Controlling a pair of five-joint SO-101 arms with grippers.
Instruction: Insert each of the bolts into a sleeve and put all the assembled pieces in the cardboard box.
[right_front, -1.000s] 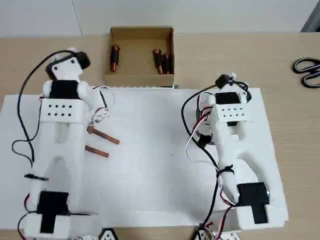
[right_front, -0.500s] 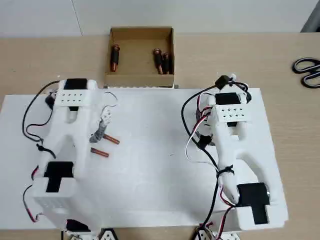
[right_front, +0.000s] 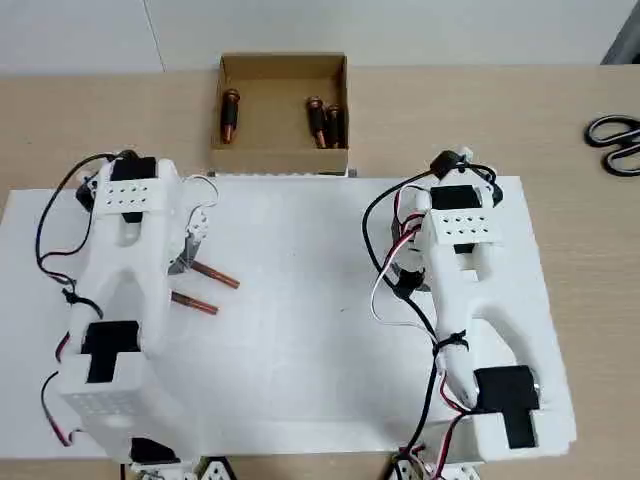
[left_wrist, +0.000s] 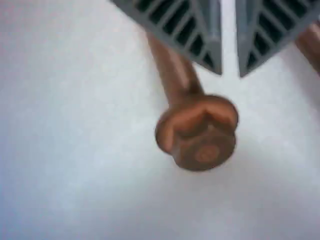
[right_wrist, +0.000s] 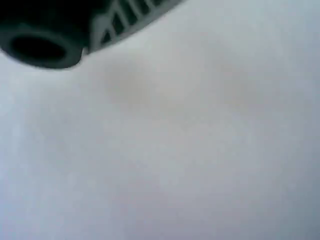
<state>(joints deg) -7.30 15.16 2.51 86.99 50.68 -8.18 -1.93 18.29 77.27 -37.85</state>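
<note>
Two loose copper bolts lie on the white sheet: one (right_front: 215, 275) nearer the box and one (right_front: 193, 302) nearer the front. My left gripper (right_front: 185, 258) hangs low over the head end of the first bolt. In the left wrist view its grey fingertips (left_wrist: 229, 72) show only a thin slit between them, just above the shaft of that bolt (left_wrist: 197, 132), which rests on the sheet. My right arm (right_front: 460, 225) is folded at the right. A black sleeve (right_wrist: 40, 47) sits against its grey finger (right_wrist: 125, 22), low over bare sheet.
The cardboard box (right_front: 283, 153) stands at the back centre with three assembled pieces (right_front: 231, 115) (right_front: 316, 120) (right_front: 334, 122) inside. Scissors (right_front: 615, 143) lie at the far right on the wood. The white sheet (right_front: 300, 340) between the arms is bare apart from the two bolts. Cables hang beside both arms.
My left arm has drawn back from the box side and come down over the bolts, with its gripper settling at the upper bolt's head. The right arm has stayed still.
</note>
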